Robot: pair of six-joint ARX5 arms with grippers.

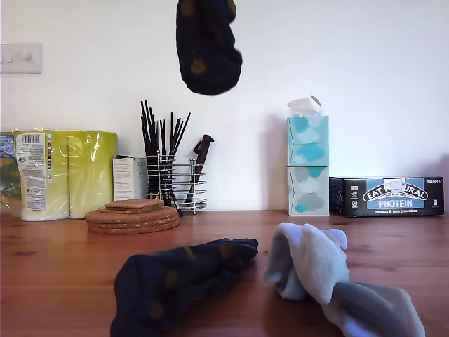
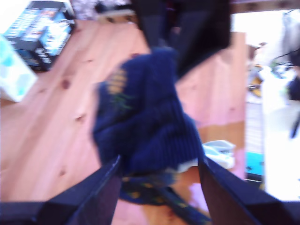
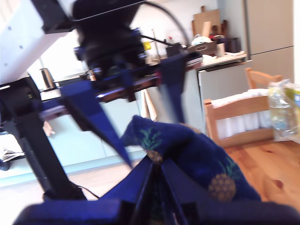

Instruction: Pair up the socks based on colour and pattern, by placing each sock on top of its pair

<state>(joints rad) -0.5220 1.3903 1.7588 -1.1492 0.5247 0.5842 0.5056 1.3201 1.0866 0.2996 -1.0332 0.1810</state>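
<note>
Nearest, one navy sock (image 1: 179, 277) lies on the table (image 1: 56, 253) beside the light blue socks (image 1: 316, 270), seemingly already stacked; the hanging navy sock (image 1: 207, 49), pinched by my second gripper (image 3: 157, 164), awaits placing, my first gripper (image 2: 159, 161) spread.

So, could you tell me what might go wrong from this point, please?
1. My second gripper pinches the held navy sock high above the table, while my first gripper is open beside it. If the pinch lets go before the first closes, the sock likely falls.
2. The navy sock on the table lies close to the light blue socks, so a drop from this height could land on the wrong colour.
</note>
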